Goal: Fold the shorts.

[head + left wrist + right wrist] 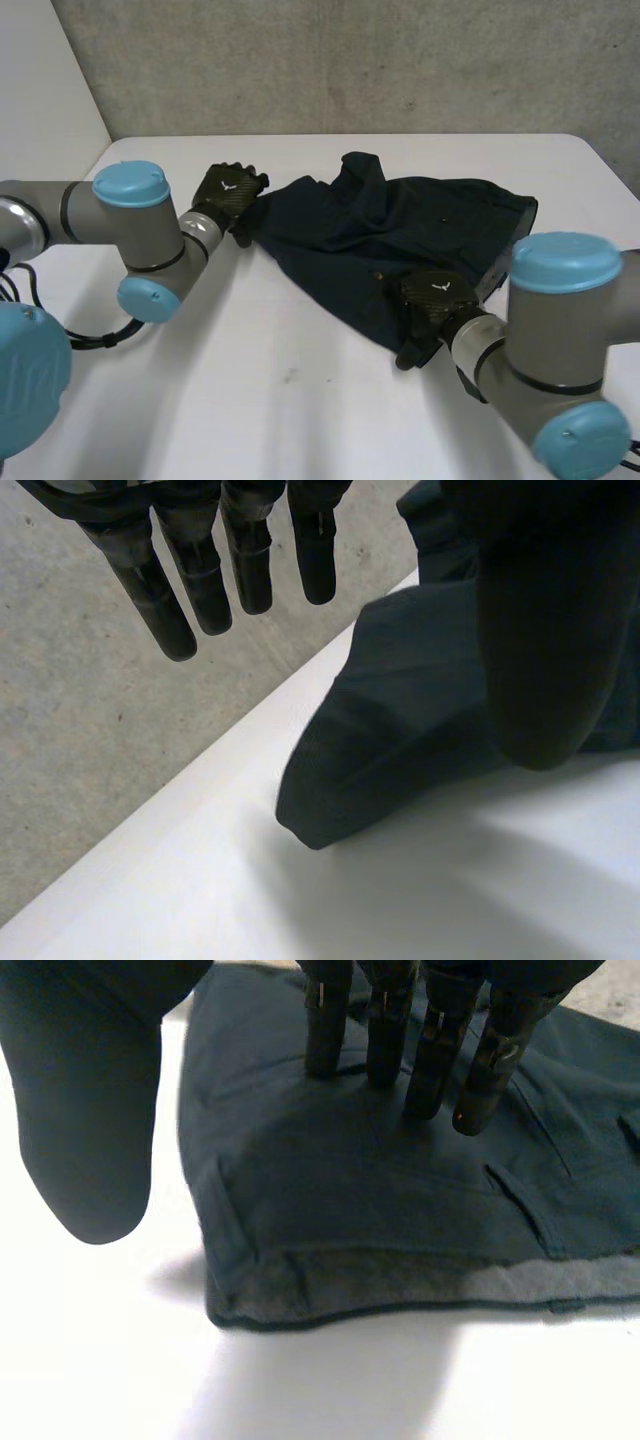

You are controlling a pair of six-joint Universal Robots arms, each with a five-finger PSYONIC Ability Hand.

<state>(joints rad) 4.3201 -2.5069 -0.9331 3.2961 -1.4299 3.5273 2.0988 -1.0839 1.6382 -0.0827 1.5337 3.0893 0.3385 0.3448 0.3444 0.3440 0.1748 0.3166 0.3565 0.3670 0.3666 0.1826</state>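
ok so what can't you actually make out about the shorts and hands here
Head view: the right hand covers the shorts' near edge under it; the right arm hides some of the edge beside it.
Left wrist view: the left hand's thumb blocks the cloth behind it; whether it touches cannot be told.
Right wrist view: the shorts run off the frame beyond the hand.

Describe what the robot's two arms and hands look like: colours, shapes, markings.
The left arm and the right arm are thick grey tubes with round light-blue caps at the joints. The left hand and the right hand are black, each with a small white mark on its back and slim, rounded fingers.
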